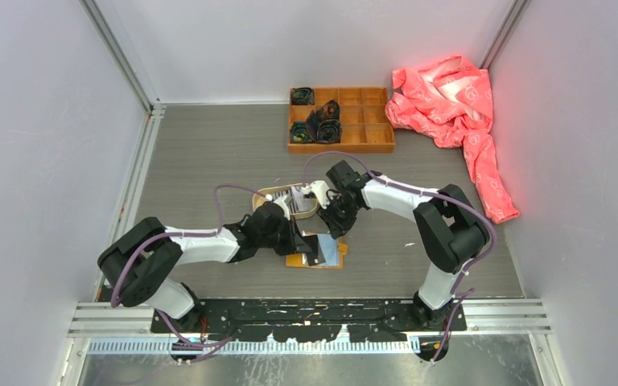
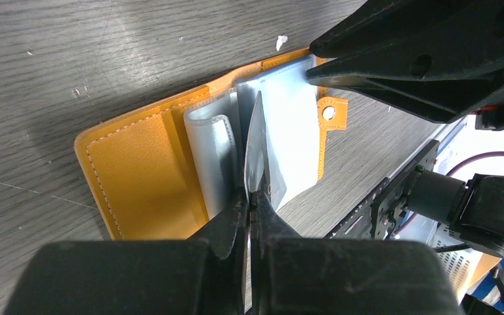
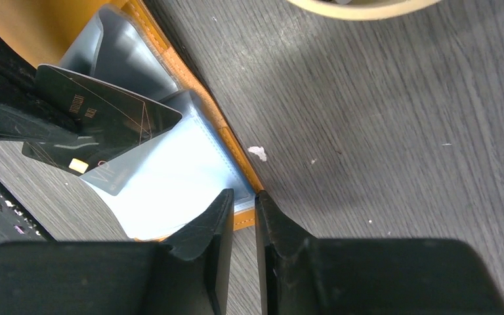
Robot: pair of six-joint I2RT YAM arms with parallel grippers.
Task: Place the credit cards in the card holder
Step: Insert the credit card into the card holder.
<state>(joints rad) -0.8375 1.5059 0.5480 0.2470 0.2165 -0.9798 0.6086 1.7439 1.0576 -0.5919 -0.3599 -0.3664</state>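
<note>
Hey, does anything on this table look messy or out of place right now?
A pink cloth lies crumpled in the far right corner. A small white scrap sits on the table beside the open card holder, and one of its clear sleeves curls up instead of lying flat.

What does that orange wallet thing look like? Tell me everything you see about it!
The card holder is a mustard-orange wallet, leather-looking with pale stitching, lying open on the grey wood-grain table. Inside are clear bluish plastic sleeves, some curling up; a tab with a metal snap sticks out. The left end effector pinches a dark card whose corner seems tucked into a sleeve. The right end effector has its fingers astride the holder's edge; whether they grip is unclear.
</note>
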